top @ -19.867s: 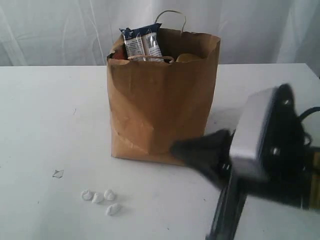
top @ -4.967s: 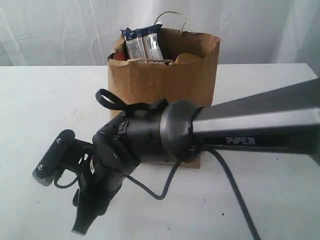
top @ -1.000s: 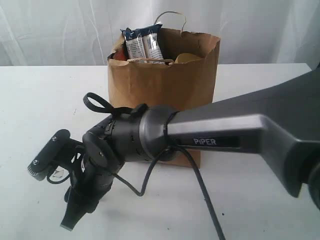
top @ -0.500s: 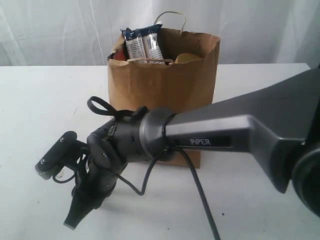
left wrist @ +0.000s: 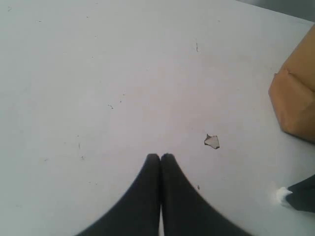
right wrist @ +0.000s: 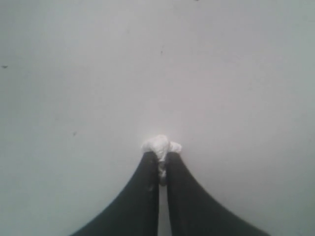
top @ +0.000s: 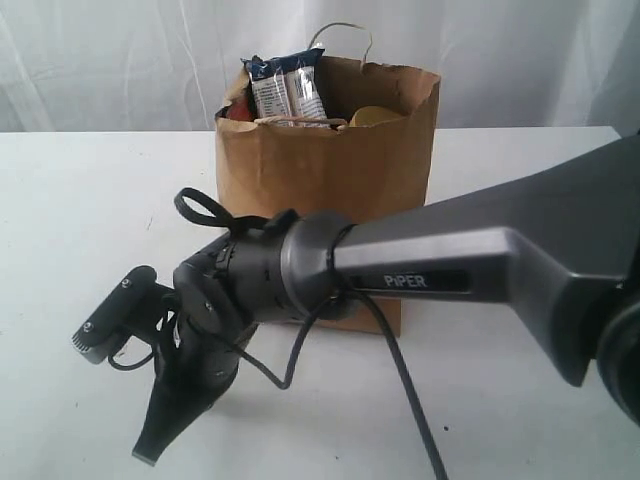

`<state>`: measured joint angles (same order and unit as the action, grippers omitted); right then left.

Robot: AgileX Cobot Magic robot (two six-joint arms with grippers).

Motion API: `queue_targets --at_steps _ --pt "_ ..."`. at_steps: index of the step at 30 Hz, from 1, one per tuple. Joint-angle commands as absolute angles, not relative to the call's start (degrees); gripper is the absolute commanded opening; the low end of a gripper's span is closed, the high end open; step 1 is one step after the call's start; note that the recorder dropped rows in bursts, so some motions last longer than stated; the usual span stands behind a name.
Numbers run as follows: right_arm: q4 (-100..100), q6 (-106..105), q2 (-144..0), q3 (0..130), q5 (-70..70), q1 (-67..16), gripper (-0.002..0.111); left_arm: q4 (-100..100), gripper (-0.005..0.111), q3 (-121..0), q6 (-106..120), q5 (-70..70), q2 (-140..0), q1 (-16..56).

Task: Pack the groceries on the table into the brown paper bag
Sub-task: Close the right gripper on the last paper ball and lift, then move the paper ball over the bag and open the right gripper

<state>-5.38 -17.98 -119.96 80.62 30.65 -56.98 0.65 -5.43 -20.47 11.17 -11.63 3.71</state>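
Now the right gripper (right wrist: pixel 158 158) reaches across to the near left of the table (top: pixel 70 200), its fingers clamped on a small white lump (right wrist: pixel 160 144). The left gripper (left wrist: pixel 160 158) hangs over the tabletop with its fingers pressed together, a grey chip (left wrist: pixel 212 141) lying near it. The paper bag (top: pixel 320 190) stands upright mid-table, farther back, with a blue-white packet (top: pixel 285 88) poking out of its top.

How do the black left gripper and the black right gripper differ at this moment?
The black left gripper is shut on nothing; the black right gripper pinches a small white crumpled lump. The left gripper's view takes in a corner of the brown paper bag; the right gripper's shows only the lump and the white table. Both have tapered fingers, closed, over the table.
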Motion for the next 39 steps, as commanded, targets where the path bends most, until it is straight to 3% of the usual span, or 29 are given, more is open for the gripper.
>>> queue_targets --at_steps 1,13,25,29,33,39 --pt "-5.50 -17.66 -115.92 80.55 34.76 -56.58 0.000 1.28 0.000 -5.41 -20.63 11.11 -11.37 4.00" --pt "-23.51 -17.77 -100.74 80.55 44.87 -56.58 0.000 1.28 0.000 -5.41 -20.63 11.11 -11.37 4.00" --pt "-27.38 -17.77 -85.88 80.55 42.04 -56.45 0.000 1.28 0.000 -5.41 -20.63 11.11 -11.37 4.00" --pt "-20.26 -17.77 -81.40 80.55 36.49 -56.45 0.000 1.28 0.000 -5.41 -20.63 11.11 -11.37 4.00" --pt "-0.33 -17.00 -78.07 80.55 30.90 -55.56 0.000 1.28 0.000 -5.41 -20.63 11.11 -11.37 4.00" --pt "21.50 -5.56 -78.53 80.55 31.95 -49.83 0.000 1.28 0.000 -5.41 -20.63 11.11 -11.37 4.00"
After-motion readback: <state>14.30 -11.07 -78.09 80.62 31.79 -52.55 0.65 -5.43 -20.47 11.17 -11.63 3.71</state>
